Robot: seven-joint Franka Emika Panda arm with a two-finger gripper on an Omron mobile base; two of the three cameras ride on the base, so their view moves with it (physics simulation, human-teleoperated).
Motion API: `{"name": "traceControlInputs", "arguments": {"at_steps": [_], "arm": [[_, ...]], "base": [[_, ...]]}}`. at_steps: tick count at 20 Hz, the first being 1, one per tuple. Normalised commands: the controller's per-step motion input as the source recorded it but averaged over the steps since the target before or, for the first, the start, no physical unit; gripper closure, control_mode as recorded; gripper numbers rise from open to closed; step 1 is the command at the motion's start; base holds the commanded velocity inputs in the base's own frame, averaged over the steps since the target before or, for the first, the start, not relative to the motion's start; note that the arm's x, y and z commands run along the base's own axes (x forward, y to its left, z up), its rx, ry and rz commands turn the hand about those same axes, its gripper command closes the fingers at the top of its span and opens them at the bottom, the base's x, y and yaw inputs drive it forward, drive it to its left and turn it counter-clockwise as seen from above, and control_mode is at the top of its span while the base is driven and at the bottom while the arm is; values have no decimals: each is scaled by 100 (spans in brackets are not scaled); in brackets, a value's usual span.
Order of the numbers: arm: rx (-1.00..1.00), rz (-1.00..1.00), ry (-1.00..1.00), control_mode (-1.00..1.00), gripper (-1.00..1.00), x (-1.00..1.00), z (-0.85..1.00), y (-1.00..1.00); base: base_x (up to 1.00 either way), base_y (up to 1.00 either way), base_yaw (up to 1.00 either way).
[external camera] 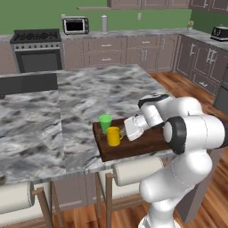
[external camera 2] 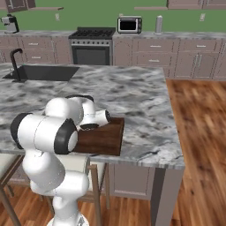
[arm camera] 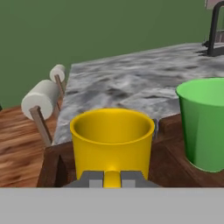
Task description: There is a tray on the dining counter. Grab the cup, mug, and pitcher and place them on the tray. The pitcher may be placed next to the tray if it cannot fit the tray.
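Closest to the hand camera: two dark fingertips of the gripper (arm camera: 112, 178), nearly shut, pinching the yellow handle of the small yellow cylindrical mug (arm camera: 112, 140). Mug upright just ahead of the fingers, seemingly resting on the floor of the shallow dark brown wooden tray (external camera: 133, 144). Bright green tapered handleless cup (arm camera: 205, 122) just beside it, to the right in the hand view, also on the tray, apart from the mug by a narrow gap.

Risks, judged from here: dragging or tipping the mug if pulled back before the fingers part; knocking the green cup over when withdrawing sideways, given how close it stands; nudging the tray toward the near edge of the grey-and-white veined marble dining counter (external camera: 80, 102), where it already lies close to the lip.

Hard to tell: whether the mug base is fully down on the tray, hidden below the fingers. One end of the tray covered by the white arm in each base view. Handle in sight between the fingertips, its lower end hidden.
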Motion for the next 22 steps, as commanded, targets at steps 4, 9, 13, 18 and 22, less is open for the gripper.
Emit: {"name": "traceControlInputs", "arguments": {"at_steps": [4, 9, 13, 18, 22], "arm": [[1, 1, 0, -100, 100, 24, -17, 5], [1, 1, 0, -100, 100, 17, -20, 7], [0, 3, 0, -100, 100, 1, -25, 8], [0, 1, 0, -100, 100, 0, -6, 8], [0, 0, 0, -100, 100, 0, 0, 0]], "base": [[0, 0, 0], [0, 0, 0], [0, 0, 0], [0, 0, 0], [0, 0, 0]]}}
